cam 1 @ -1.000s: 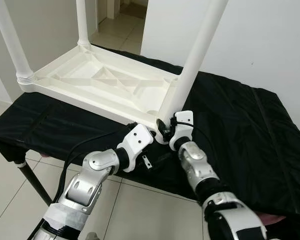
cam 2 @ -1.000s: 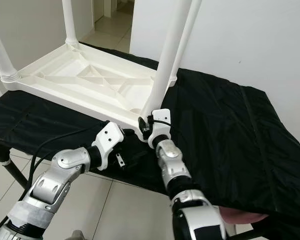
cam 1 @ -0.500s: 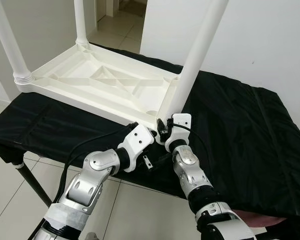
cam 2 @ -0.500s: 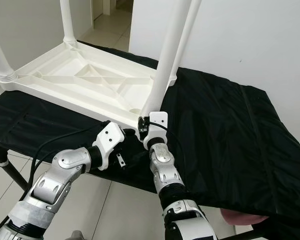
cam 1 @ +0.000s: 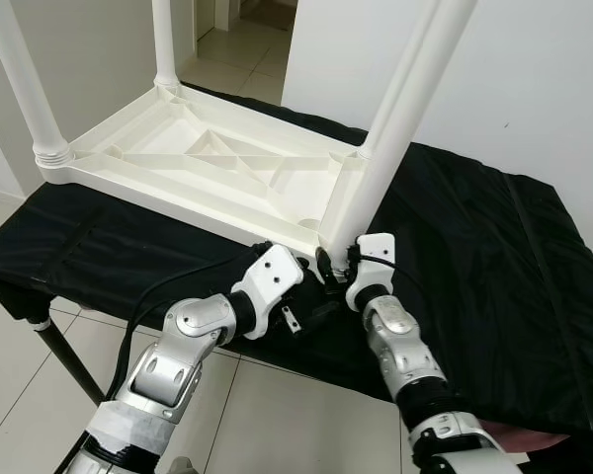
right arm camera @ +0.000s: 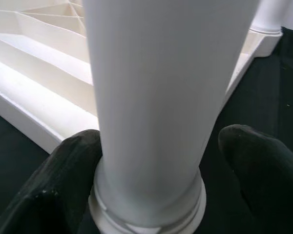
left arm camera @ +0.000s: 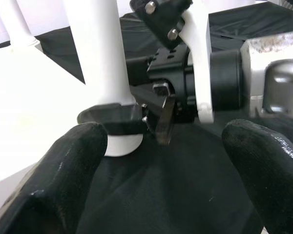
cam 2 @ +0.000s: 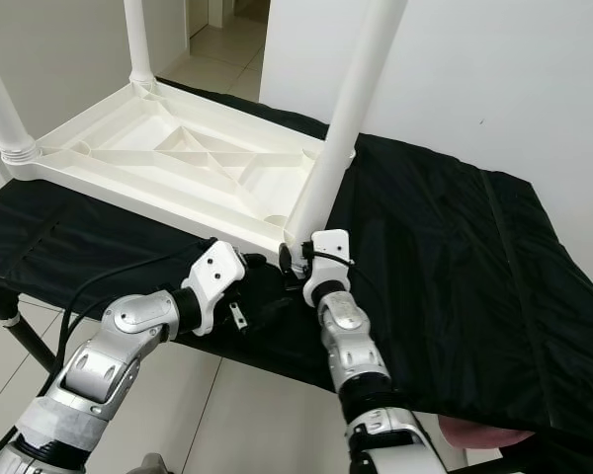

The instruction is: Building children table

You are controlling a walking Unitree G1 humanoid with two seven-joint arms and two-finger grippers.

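The left gripper [left arm camera: 163, 146] is hovering with fingers spread wide just beside the near corner of the upturned white table [cam 1: 208, 168], which is lying on a black cloth [cam 1: 474, 257]. The right gripper [right arm camera: 154, 161] is straddling the base of the near leg [cam 1: 385, 128], fingers apart, one touching it.

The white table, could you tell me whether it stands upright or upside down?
Upside down: the white table lies top-down on the black cloth, ribbed underside showing, legs pointing up.

White plastic table [cam 1: 208, 173] upside down, legs [cam 1: 390, 138] up.
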